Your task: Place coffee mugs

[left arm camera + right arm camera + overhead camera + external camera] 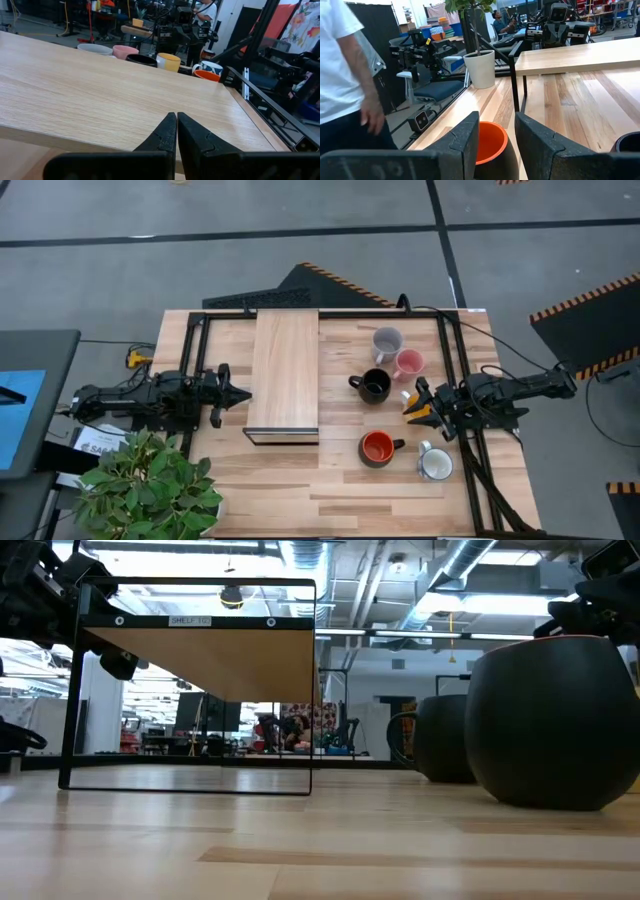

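Several mugs stand upright on the table's right half: grey [387, 340], pink [409, 364], black [374, 386], red-orange [377, 448], white [435, 465]. The orange-yellow mug [169, 61] shows only as patches [411, 397] under my right gripper [422, 404]. That gripper is open and points toward the table's left. Its wrist view shows the red-orange mug [487, 144] farther off between the fingers, not the orange-yellow one. My left gripper [242, 393] is shut and level with the wooden shelf top [100, 90], at the shelf's left edge. My right gripper stands over the orange-yellow mug [411, 397]. The fingers hide the mug from above, and I cannot tell whether they touch it.
The shelf [285, 375] stands on black legs at mid-table. A black frame rail [455, 380] runs along the right side. A potted plant [150, 490] sits at the near-left corner. A person [340, 75] stands beyond the table. Bare wood [300, 500] lies along the near edge.
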Available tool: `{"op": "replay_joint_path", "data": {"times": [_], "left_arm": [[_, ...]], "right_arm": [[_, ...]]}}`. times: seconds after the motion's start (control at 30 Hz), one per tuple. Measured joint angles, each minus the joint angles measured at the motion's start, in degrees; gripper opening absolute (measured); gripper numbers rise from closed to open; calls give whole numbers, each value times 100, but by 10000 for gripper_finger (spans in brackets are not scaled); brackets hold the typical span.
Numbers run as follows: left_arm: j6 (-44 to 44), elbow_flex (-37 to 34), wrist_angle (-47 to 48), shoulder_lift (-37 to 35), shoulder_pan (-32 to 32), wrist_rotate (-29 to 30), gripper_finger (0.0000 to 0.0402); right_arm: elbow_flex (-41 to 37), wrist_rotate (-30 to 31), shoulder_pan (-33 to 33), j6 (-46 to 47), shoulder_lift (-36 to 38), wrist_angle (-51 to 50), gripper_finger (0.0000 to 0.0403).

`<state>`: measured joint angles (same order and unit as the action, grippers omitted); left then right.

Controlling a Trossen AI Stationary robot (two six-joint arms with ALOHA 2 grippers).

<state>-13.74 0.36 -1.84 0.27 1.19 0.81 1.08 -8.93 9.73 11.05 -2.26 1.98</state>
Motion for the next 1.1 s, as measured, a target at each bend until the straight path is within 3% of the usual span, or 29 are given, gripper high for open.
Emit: {"op": "replay_joint_path", "data": {"times": [0.3, 0.47, 0.57, 0.77, 0.87, 0.97, 1.1], "left_arm": [[0, 0, 1, 0, 0, 1, 0], [-1, -2, -1, 0, 2, -1, 0], [1, 0, 0, 0, 0, -1, 0], [-1, -2, -1, 0, 0, 1, 0], [0, 0, 1, 0, 0, 0, 0], [1, -2, 1, 0, 0, 1, 0], [1, -2, -1, 0, 1, 1, 0]], "right_arm": [[0, 20, 0, 0, 0, 6, 152], [-23, 364, 0, -295, -3, 208, 152], [-24, 595, -2, -253, -3, 1312, 152], [-7, 621, -6, -432, 4, 5123, 152], [13, 965, -6, -629, 2, 6362, 152], [255, 1606, -12, -640, -138, 5890, 152], [1051, 2651, -13, -19, -1043, 4128, 152]]}}
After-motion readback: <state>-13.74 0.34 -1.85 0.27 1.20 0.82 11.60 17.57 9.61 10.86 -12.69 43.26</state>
